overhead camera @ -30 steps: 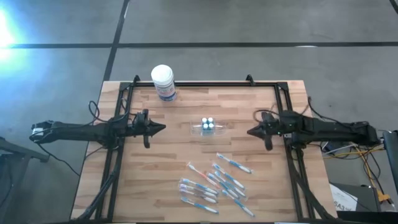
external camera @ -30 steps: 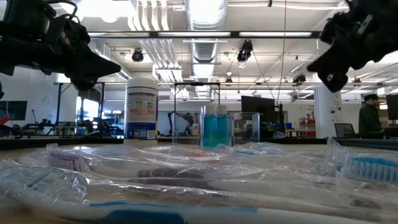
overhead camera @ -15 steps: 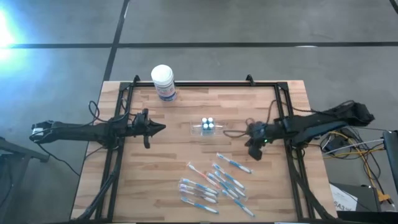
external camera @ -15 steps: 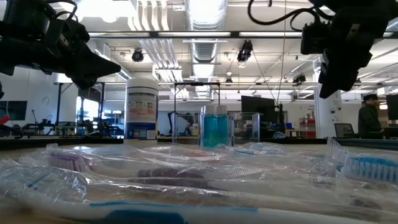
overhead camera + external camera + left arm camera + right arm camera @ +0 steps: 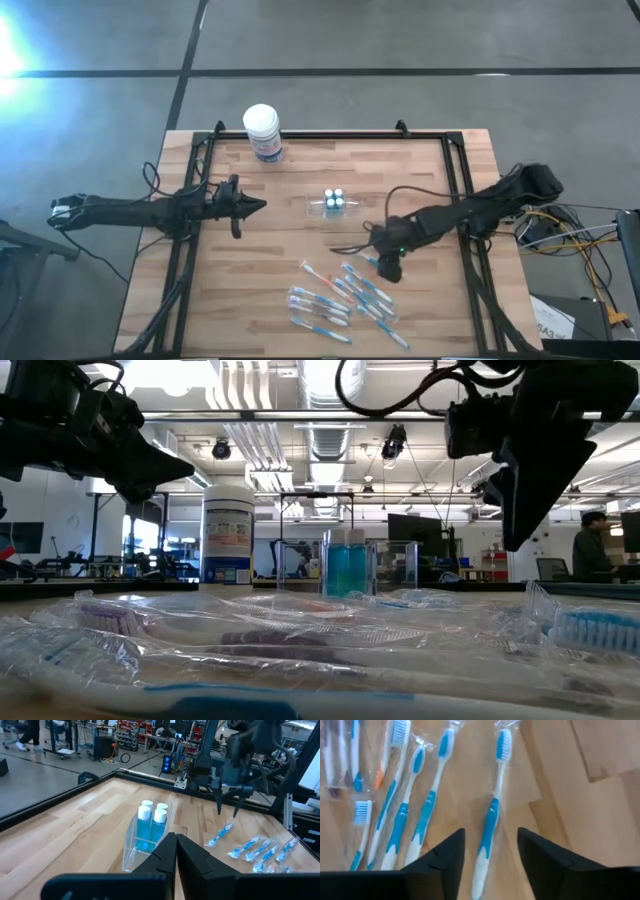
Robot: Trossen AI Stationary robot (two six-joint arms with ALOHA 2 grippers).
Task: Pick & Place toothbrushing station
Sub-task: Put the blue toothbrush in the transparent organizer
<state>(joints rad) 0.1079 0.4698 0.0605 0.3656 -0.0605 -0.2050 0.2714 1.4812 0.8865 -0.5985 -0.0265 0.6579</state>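
A small clear plastic cup (image 5: 333, 203) stands mid-table with tiny white-capped bottles of blue liquid (image 5: 151, 814) in it. Several blue-and-white toothbrushes in clear wrappers (image 5: 335, 295) lie scattered on the wood toward the near edge. My right gripper (image 5: 388, 265) is open, points down and hovers over the rightmost toothbrush (image 5: 491, 822). Its fingers (image 5: 442, 857) stand on either side of that handle, above it and clear of it. My left gripper (image 5: 255, 207) is shut and empty, held level above the table, left of the cup (image 5: 145, 840).
A white-lidded tub with a blue label (image 5: 263, 132) stands at the far left of the table. A black frame (image 5: 330, 135) runs around the tabletop. Bare wood lies between the cup and the toothbrushes. A person (image 5: 597, 545) stands far off in the room.
My right gripper has moved from the table's right side toward the left and near edges and has tipped from level to pointing down. It now hangs over the rightmost toothbrush. The toothbrushes and the cup have stayed where they were.
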